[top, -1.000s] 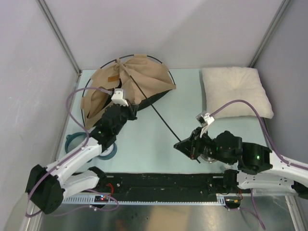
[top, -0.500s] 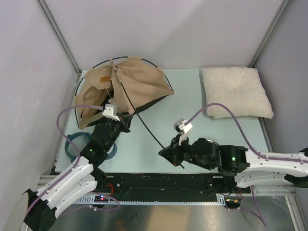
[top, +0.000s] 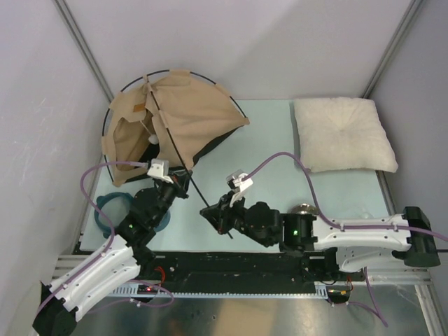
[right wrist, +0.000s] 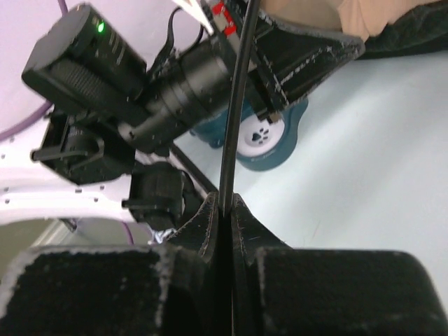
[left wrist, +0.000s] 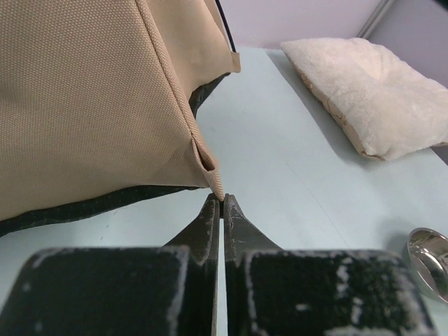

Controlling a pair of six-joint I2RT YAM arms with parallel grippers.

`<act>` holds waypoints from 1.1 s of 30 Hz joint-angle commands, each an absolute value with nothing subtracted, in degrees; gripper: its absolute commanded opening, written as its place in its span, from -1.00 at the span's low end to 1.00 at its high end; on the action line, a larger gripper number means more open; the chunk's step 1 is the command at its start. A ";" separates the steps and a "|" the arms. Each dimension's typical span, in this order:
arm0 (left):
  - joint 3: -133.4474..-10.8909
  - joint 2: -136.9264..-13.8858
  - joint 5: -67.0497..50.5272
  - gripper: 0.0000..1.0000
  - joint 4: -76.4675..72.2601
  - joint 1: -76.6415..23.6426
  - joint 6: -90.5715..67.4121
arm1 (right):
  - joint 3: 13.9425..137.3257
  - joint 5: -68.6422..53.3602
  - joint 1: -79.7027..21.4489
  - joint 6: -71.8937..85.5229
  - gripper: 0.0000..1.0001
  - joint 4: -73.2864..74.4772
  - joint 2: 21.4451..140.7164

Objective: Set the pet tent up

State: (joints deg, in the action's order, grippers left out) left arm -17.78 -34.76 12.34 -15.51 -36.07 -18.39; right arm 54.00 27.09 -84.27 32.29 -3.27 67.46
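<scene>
The tan pet tent with black edging stands partly raised at the back left, a curved black pole along its top and a white pompom in its opening. My left gripper is shut on a tan corner tab of the tent, seen in the left wrist view under the fabric wall. My right gripper is shut on the free end of a thin black pole that runs up to the tent.
A cream pillow lies at the back right and shows in the left wrist view. A teal pet bowl sits left of my left arm, also in the right wrist view. A metal bowl shows behind my right arm.
The right gripper moved left and the left gripper toward the near edge. The pole end swung left with the right gripper, and the tent rose and shifted toward the back left corner.
</scene>
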 commanded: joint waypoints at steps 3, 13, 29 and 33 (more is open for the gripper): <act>-16.51 -35.28 10.37 -1.00 -13.09 -39.81 -17.97 | 54.49 38.96 -83.24 30.15 -1.00 -27.16 72.31; -14.73 -33.45 13.28 -0.99 -13.03 -44.24 -19.74 | 54.45 40.71 -76.82 32.60 -1.00 -40.30 76.49; -14.81 -34.82 17.61 -1.00 -13.03 -50.28 -22.10 | 56.77 35.92 -67.61 32.16 -1.00 -51.63 82.48; -14.76 -34.57 17.98 -0.99 -12.93 -51.73 -22.21 | 57.14 33.15 -65.53 31.96 -1.00 -51.86 83.19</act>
